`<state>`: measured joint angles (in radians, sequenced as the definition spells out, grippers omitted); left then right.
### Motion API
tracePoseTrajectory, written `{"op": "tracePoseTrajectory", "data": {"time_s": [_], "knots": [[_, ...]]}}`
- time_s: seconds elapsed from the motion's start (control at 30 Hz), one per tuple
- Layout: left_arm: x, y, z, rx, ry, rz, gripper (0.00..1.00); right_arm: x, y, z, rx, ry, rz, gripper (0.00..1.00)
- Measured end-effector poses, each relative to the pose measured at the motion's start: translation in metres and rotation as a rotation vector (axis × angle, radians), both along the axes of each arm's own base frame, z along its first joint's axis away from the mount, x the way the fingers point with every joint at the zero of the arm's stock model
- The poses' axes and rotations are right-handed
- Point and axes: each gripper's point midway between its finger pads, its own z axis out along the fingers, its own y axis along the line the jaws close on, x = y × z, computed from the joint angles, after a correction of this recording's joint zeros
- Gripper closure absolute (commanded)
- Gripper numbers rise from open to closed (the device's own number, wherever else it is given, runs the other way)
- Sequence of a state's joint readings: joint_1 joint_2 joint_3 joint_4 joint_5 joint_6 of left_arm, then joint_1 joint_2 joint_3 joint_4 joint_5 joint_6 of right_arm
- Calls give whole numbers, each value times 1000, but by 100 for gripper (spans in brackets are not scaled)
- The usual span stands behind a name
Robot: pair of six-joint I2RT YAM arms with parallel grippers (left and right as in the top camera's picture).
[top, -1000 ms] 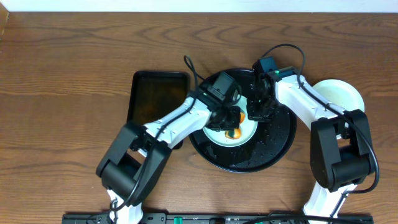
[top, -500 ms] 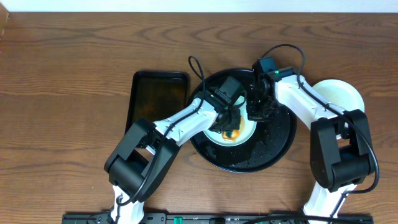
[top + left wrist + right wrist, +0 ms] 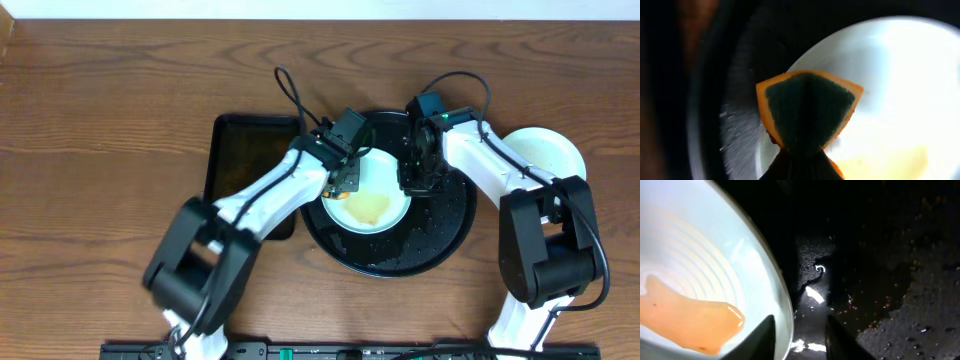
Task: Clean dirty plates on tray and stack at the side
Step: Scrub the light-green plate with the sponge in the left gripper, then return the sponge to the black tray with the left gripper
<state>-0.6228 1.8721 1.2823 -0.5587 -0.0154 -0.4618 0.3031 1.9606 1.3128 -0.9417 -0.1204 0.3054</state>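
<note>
The left hand [image 3: 801, 167] pinches the sponge [image 3: 807, 110] over the plate [image 3: 900, 85]; sweep flat across the sauce [image 3: 885, 160] just beside it. The right hand [image 3: 797, 335], fingers [image 3: 762, 337] parted astride the plate's rim, should steady it in the tray [image 3: 880, 255].

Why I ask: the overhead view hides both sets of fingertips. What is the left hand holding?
Observer: The left hand is shut on a folded sponge, dark green with an orange edge, at the edge of the plate.
Operator: Is the right hand clamping that plate?
Observer: No. The right hand is open, with its fingers on either side of the plate's rim.
</note>
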Motion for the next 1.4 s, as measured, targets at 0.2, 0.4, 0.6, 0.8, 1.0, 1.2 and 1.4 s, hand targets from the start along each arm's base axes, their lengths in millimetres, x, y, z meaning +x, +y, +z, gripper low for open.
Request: {"op": "tracePoseTrajectory", "data": {"time_s": [0.2,0.4,0.6,0.8,1.0,1.2,1.4], "knots": [[3,22,64,-35,-105,12,92,3,0,0,-1,-12,2,72],[21,81,64,-2,-83,153,92,4,0,0,0,-19,2,76],[34,121,52,-2,-44,236,92,6,1,-1,2,-26,2,76],[34,138,7,-35,95,269,92,4,1,-9,7,-32,3,85],[27,154,-40,-112,252,306,92,7,3,-11,21,-51,3,94],[26,163,-42,-150,272,294,92,9,5,-11,28,-56,3,96],[22,185,-45,-23,269,348,93,9,5,-10,28,-57,3,97]]}}
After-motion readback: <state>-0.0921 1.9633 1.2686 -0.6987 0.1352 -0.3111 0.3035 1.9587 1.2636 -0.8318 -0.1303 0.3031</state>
